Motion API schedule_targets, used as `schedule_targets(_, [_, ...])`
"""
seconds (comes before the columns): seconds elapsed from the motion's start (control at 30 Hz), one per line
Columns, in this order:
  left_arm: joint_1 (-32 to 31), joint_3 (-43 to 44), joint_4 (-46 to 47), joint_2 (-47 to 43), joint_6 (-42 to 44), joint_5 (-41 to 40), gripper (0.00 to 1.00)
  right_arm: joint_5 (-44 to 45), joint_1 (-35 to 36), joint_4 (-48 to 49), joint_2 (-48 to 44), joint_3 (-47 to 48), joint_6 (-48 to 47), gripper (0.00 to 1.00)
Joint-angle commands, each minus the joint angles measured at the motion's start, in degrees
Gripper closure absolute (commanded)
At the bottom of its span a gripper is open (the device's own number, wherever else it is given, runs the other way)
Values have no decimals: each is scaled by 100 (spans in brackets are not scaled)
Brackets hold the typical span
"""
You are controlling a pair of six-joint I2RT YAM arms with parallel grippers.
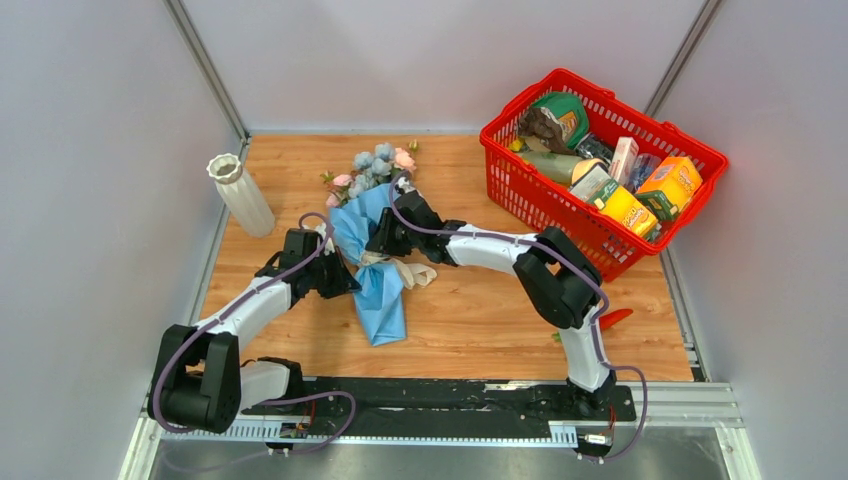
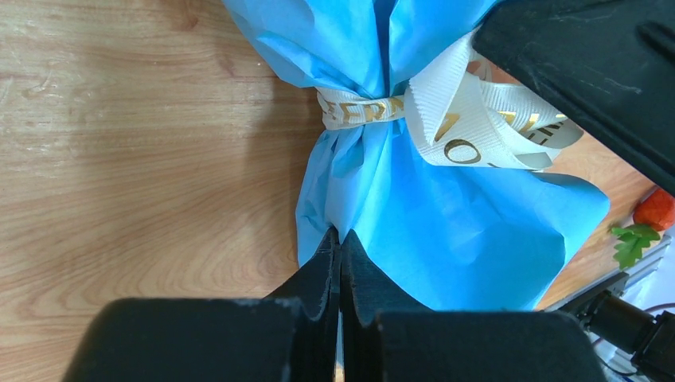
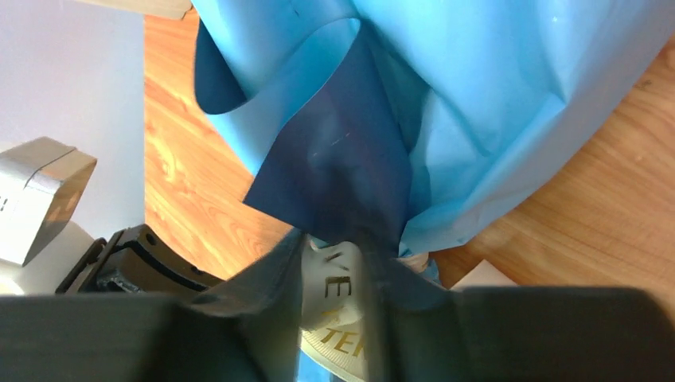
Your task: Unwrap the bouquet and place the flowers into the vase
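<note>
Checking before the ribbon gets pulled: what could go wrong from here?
1. The right gripper has its jaws either side of the cream ribbon, with blue paper bunched at their tips. Closing may catch paper too, and a pull could tear it.
2. The left gripper has its jaws shut right at the paper's edge. That hold looks thin, so the bouquet may drag along.

Wooden tabletop (image 1: 470,320), plain pale grey walls (image 1: 440,60) on three sides, metal corner posts (image 1: 205,65), even light
</note>
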Motion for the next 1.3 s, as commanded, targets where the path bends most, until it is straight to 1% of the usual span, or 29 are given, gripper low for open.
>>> schedule_targets(0.0, [15,41,168,20,16,54,100,293,31,-29,-294,-136,-63,85])
schedule_targets(0.03, [24,58,150,20,17,45,100,381,31,-29,-356,-145,-80,94])
schedule_targets(0.07, [24,67,115,11,17,19,100,486,31,-203,-417,-136,-98,100])
schedule_targets(0.27, [15,15,62,-59,-62,-130,100,1032,23,-267,-883,-163,-282,100])
schedule_targets(0.37, [15,-3,71,-50,-36,-139,100,1102,23,-284,-1006,-66,-598,100])
schedule_targets(0.6, [15,-82,79,-86,-98,-183,100,1322,31,-276,-1358,-31,-844,100])
schedule_targets(0.73, [24,-56,45,-42,-106,-289,100,1629,23,-310,-1787,-31,-1082,100])
schedule_targets(0.87, [24,-29,27,-59,-124,-289,100,2296,23,-337,-2534,-171,-1249,100])
schedule_targets(1.13, [15,-117,70,-191,-221,-350,100,3843,23,-416,-3861,-154,-2180,100])
schedule_targets(1.27, [24,-240,228,-253,-326,-315,100,4301,5,-416,-4442,-198,-2541,100])
